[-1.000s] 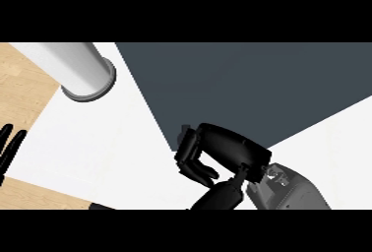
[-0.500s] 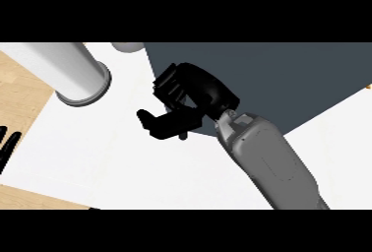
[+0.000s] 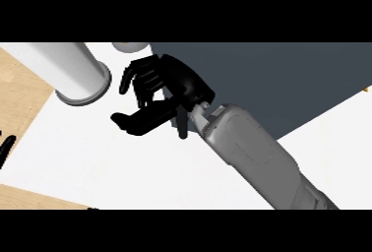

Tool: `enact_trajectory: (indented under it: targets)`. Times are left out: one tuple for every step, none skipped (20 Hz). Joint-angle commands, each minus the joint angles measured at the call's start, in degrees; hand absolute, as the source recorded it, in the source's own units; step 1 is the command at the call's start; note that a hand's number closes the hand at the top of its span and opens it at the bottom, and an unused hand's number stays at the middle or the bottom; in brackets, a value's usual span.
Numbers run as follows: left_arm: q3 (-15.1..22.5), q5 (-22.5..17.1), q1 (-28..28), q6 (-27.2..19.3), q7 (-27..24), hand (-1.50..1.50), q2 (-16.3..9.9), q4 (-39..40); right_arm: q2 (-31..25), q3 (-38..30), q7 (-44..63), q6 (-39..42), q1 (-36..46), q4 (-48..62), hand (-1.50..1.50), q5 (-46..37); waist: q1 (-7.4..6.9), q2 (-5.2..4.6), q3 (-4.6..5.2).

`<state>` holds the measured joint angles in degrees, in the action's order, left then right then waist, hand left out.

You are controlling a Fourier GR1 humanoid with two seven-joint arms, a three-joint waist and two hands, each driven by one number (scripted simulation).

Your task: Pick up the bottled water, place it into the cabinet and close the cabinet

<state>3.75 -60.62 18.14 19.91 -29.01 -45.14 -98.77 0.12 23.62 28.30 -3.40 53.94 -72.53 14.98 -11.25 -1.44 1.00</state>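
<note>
Although only part of it shows, the pale cylinder at upper left is taken to be the bottled water, standing upright on the white surface. Treat it as rigid, smooth-walled and likely slippery, moderately heavy if full, and prone to tipping. Grasp round the mid-body, fingers on one side and thumb opposite. The right robot hand sits just beside it, not touching, fingers relaxed and spread from the thumb, holding nothing. A dark grey panel lies behind. The left robot hand barely shows at the left edge; its state cannot be determined.
</note>
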Motion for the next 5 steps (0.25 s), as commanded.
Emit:
enact_trajectory:
  targets:
    - [-0.92, -0.25, 0.21, -0.25, -0.23, -1.5, -0.06, -0.05, -0.11, -10.1, -4.59, -8.23, 5.01, 7.19, -1.5, 0.25, 2.37, -0.73, -0.92]
    - [-0.78, 0.1, -0.08, -0.2, -0.44, -1.5, 0.2, 0.27, -0.11, -9.05, -5.2, -9.32, 6.05, 8.29, -1.5, 1.2, 2.37, -0.9, -0.84]
    - [-0.26, 0.16, 0.37, -0.58, -0.68, -1.5, 1.02, 0.05, -0.11, -8.82, -5.48, -9.67, 7.2, 9.61, -1.5, 2.18, 2.34, -0.98, -0.83]
    - [-0.67, 0.0, 0.38, -0.15, -0.14, -1.5, 0.09, -0.11, -0.22, -7.97, -6.71, -9.77, 7.4, 11.12, -1.5, 2.92, 2.55, -1.09, -0.87]
    - [-1.4, -0.65, 0.28, -0.52, -0.38, -1.5, 0.33, 0.38, -0.11, -7.5, -6.63, -10.79, 8.49, 11.99, -1.5, 4.15, 3.12, -0.77, -0.85]
